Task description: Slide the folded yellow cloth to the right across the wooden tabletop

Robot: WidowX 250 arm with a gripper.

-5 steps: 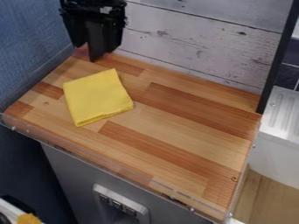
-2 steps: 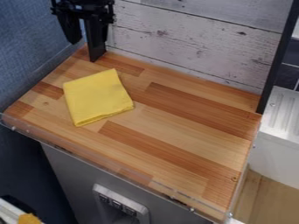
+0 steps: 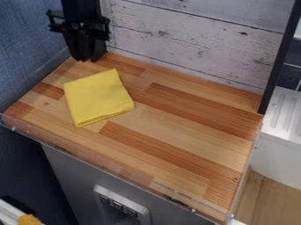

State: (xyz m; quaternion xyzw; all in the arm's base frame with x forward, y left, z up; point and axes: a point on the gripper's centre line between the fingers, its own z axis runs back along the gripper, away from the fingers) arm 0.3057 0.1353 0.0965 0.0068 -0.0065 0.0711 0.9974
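The black gripper (image 3: 84, 59) hangs at the upper left, low over the back left corner of the wooden worktop (image 3: 188, 118). Its fingers are together, pointing down, and nothing can be made out between them. A folded yellow cloth (image 3: 98, 97) lies flat on the left half of the worktop, a short way in front of the gripper and apart from it.
A whitewashed plank wall (image 3: 194, 44) closes off the back, and a blue wall (image 3: 26, 39) stands at the left. A black post (image 3: 277, 61) rises at the back right corner. A clear raised edging (image 3: 117, 168) runs along the front.
The gripper has moved a little left, and its fingers, which stood wide apart, have come together. It hangs lower than in the middle frame. The yellow cloth has not moved.
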